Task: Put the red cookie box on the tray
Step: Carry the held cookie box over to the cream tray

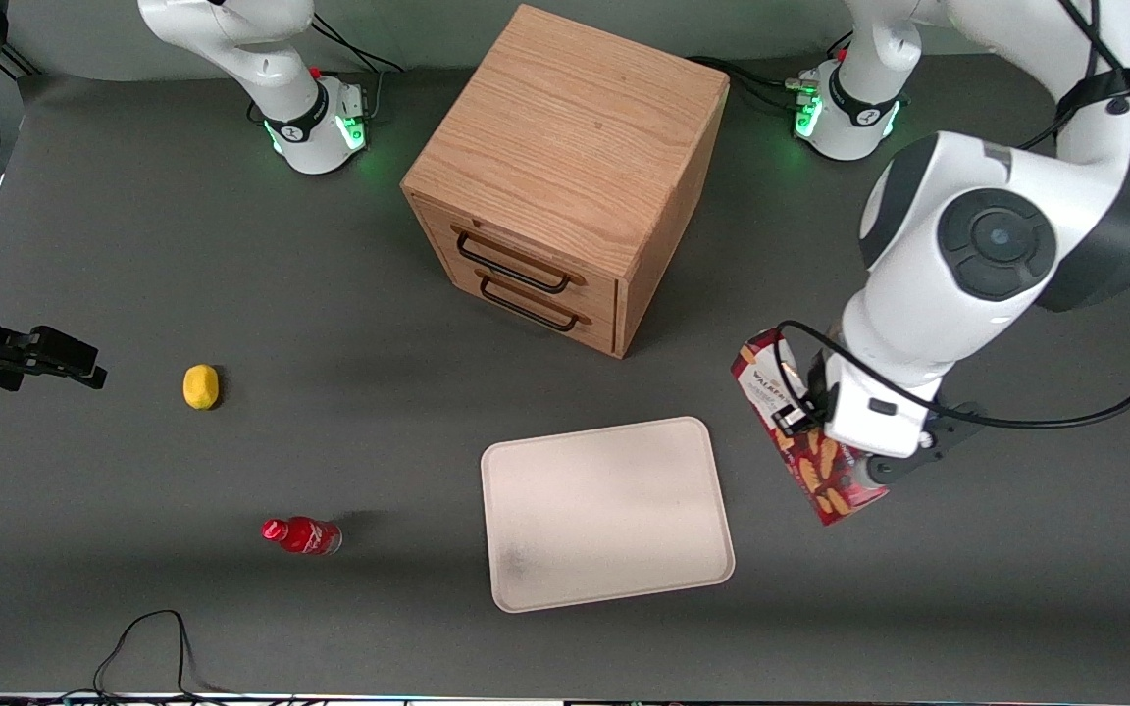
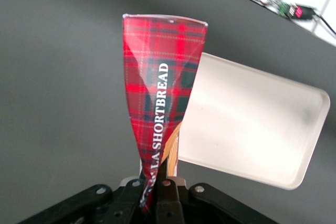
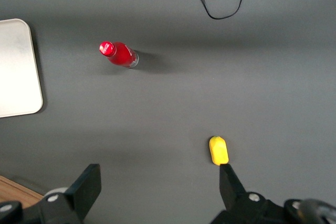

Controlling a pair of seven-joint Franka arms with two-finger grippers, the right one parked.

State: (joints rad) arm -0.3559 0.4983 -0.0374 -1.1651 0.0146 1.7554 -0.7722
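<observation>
The left gripper [image 2: 155,195] is clamping its fingers [image 2: 167,203] on the red cookie box [image 1: 810,446], holding it just beside the tray [image 1: 604,510], toward the working arm's end of the tabletop [image 1: 231,275]. Transport is underway; next, carrying it over the tray and lowering.

Red cookie box [image 2: 157,108]: glossy printed card, tartan face, squeezed in by gripper [image 2: 157,195] of matt black plastic, beside tray. Tray [image 1: 604,510]: smooth matt cream plastic, faint grey smudge. Drawer cabinet [image 1: 565,167]: grained wood, black metal handles. Table [image 1: 133,245]: matt dark grey.
</observation>
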